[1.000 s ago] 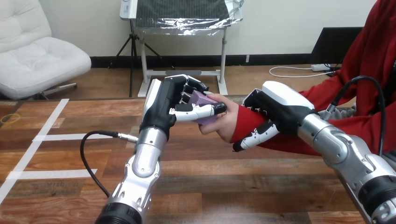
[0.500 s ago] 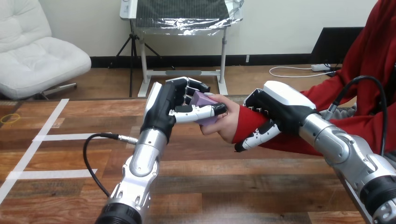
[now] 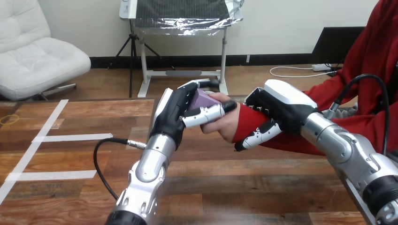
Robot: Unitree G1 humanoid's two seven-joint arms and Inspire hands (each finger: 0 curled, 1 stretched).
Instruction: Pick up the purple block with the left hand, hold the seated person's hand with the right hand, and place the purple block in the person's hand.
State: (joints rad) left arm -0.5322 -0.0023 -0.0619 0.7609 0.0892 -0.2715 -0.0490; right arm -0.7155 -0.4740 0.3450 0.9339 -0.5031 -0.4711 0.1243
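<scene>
left hand (image 3: 174, 115) letting go of block (image 3: 204, 99), pressed against person's hand (image 3: 224, 125), fingers opening. right hand (image 3: 280, 105) curled round their wrist (image 3: 246, 124). you: hold wrist steady, seat block fully in palm, keep opening fingers slowly, thumb last, so it doesn't roll off.

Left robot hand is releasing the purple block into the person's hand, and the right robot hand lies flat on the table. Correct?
Not quite: in the head view the right robot hand is curled round the person's red-sleeved wrist, off the table. The left robot hand is releasing the purple block into the person's hand.
</scene>
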